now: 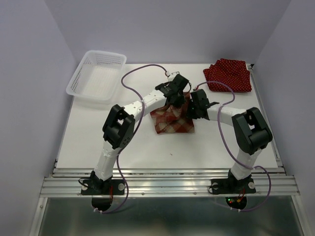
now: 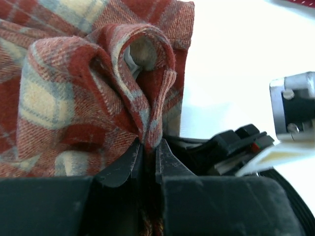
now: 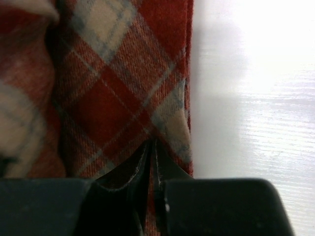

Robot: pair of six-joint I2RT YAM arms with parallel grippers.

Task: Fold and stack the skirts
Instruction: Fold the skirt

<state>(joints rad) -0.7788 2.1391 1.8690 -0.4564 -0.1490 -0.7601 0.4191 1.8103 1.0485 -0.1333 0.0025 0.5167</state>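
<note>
Near the middle of the white bench [image 1: 98, 137], a small red-and-cream plaid skirt [image 1: 173, 123] of woven cloth lies with its near part flat on the surface and its far part gathered under both arms. The left pincer [image 2: 147, 150] is clenched on this plaid skirt. Its two black fingers [image 2: 120, 167] pinch a bunch of the cloth between their tips, and the fabric rises just ahead of them in soft upright loops and folds. The right pincer [image 3: 151, 147] is also clenched on the plaid skirt, pressed together on a thin layer of cloth close to the skirt's straight right edge, with bare bench just beside that edge. From above, the two pincers sit near each other over the garment, the left one toward its far middle and the right one at the middle of its right edge. Well apart, at the far right corner of the bench, dark red polka-dot skirts [image 1: 229, 74] with tiny white dots lie in a rumpled heap; their number cannot be told. A white plastic mesh basket [image 1: 107, 55] rests at the far left corner.
</note>
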